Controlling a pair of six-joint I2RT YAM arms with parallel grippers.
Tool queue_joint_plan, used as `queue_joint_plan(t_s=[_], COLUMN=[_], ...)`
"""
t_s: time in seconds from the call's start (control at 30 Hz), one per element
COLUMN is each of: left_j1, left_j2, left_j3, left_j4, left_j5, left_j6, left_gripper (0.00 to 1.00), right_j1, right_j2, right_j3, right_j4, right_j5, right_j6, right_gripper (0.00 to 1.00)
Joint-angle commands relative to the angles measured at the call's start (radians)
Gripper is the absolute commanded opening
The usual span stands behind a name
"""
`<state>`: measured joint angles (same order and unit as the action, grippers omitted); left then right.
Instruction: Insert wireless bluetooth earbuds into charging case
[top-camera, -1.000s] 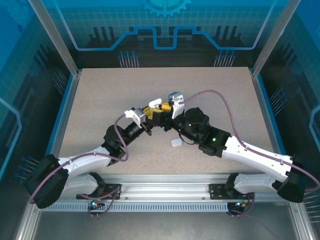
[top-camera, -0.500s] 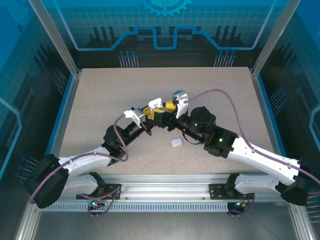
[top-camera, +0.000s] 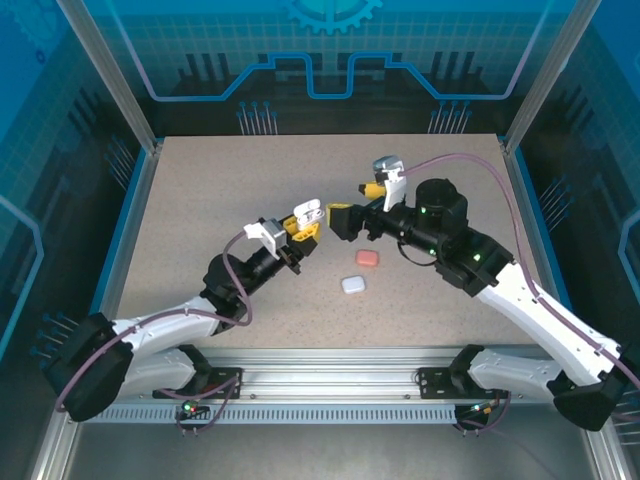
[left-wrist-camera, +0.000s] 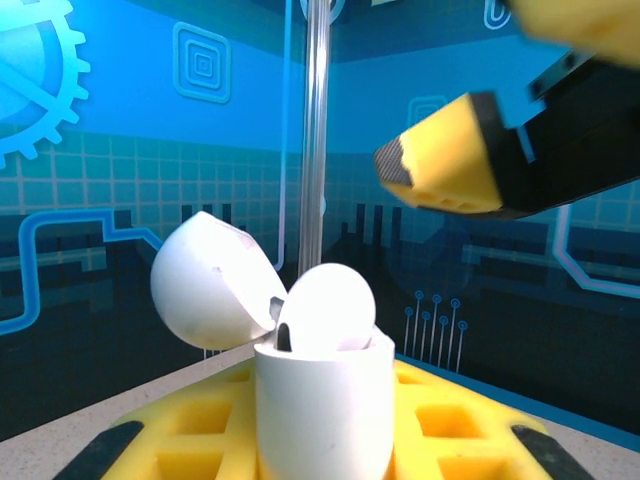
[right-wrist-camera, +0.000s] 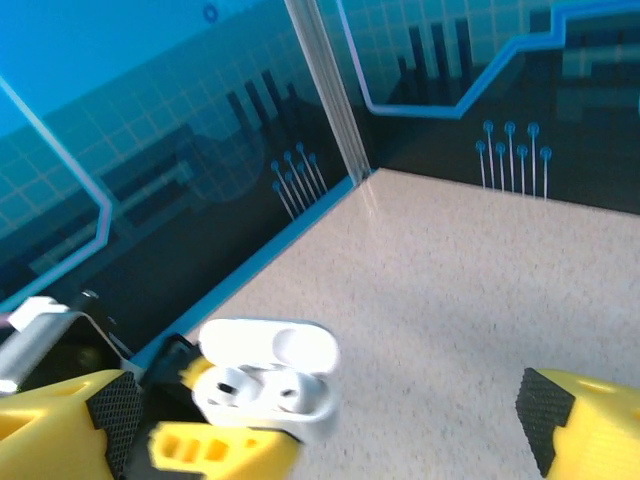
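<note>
Gripping open white case (left-wrist-camera: 322, 400) — left gripper (top-camera: 302, 227).

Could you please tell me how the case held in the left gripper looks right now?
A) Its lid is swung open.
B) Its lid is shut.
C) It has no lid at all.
A: the case stands upright in the left gripper with its lid hinged back and open.

Glossy plastic case (left-wrist-camera: 320, 410), matt tabletop (top-camera: 200, 200)
</note>
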<state>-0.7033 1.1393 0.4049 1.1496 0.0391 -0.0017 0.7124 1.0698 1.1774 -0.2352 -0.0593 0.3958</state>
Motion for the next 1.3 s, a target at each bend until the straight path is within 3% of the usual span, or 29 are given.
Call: queue_joint_plan(t_s=[0.0,0.23,0.5,0.93,1.27], left_j1=[-0.005,0.032,0.092,0.104,0.105], left_j2=[-0.059,-0.126,-0.097,-0.01,0.004], left_j3=[-0.028,-0.006,-0.005,0.014,0.006], left_j4=[0.023,-0.059,0.034,0.133,0.119], left_j5=[0.065,0.284,0.416,0.449,0.433], left_j6=[-0.049,-0.145,-0.256,-0.301,-0.296], left_gripper=[0.12,0.12,0.12,0.12,0.12], right_j1=[-0.065,-0.103,-0.126,-0.054,-0.042], right_j2=[-0.013,-0.013,-0.004,0.119,0.125], right_j3=[-0.026,-0.045,-0.049,0.023,0.062], right_j4=[-0.065,-0.05,0.017,0.021,0.056], right_j5=[-0.247,-0.407,-0.584,-0.662,-0.662], right_j6=[0.006,-0.029,0.006,-0.005,-0.006], right_gripper=[1.0,1.0,1.0,0.99,0.82])
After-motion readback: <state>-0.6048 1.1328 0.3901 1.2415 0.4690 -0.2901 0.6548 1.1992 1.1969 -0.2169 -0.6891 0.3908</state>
